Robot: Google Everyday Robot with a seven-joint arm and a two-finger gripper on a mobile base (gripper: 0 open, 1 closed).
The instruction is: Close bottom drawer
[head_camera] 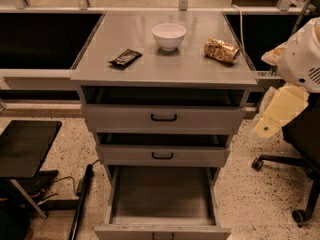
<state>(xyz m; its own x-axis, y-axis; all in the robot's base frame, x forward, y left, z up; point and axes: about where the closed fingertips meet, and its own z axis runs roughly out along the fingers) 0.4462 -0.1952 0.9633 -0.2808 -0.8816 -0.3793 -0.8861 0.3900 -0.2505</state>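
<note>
1. Camera view, looking down at a grey metal cabinet [165,71] with three drawers, standing on a speckled floor [250,194].
2. Bottom drawer [162,196]: lowest of the three, pulled far out towards the camera. Its deep grey tray is bare and its front is at the lower edge of the view.
3. Middle drawer [162,155] and top drawer [164,118]: flat fronts with black bar handles, and a dark gap above each.
4. Cabinet top: white bowl [169,35] at centre rear; black wrapper [125,58] to its left; crumpled golden packet [221,50] to its right. All three lie apart.
5. Gripper [279,113]: cream-coloured, hanging at the right of the cabinet beside the top drawer and well apart from the bottom drawer. It touches nothing; it is open.
6. Surroundings: black table [25,146] at left; chair base [300,184] with castors at right.
</note>
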